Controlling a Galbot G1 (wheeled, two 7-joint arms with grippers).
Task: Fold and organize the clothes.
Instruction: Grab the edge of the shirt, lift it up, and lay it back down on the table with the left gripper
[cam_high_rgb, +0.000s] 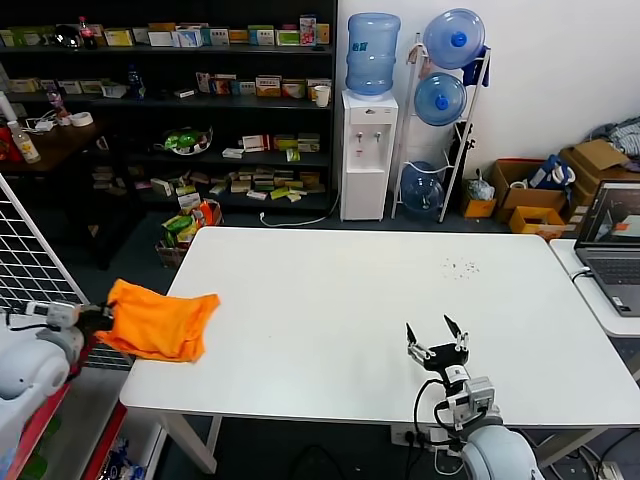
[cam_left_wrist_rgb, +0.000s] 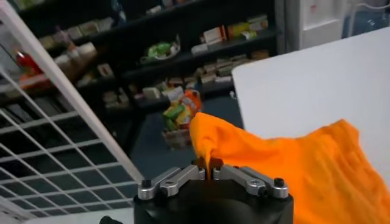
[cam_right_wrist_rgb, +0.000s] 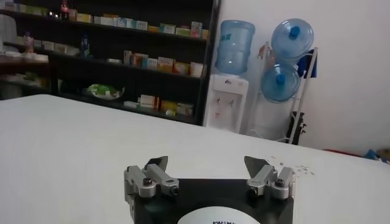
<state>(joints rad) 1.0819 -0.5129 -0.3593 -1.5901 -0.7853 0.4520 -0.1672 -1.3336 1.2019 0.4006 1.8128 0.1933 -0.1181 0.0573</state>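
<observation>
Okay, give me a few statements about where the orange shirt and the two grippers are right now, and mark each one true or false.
1. The left gripper is shut on the orange T-shirt. True.
2. The T-shirt lies flat at the middle of the white table. False: it is bunched at the table's left edge, partly hanging past it.
3. The right gripper is open, holding nothing. True.
4. The right gripper touches the T-shirt. False: it is over the table's near edge, well apart.
5. A laptop stands at the right. True.
</observation>
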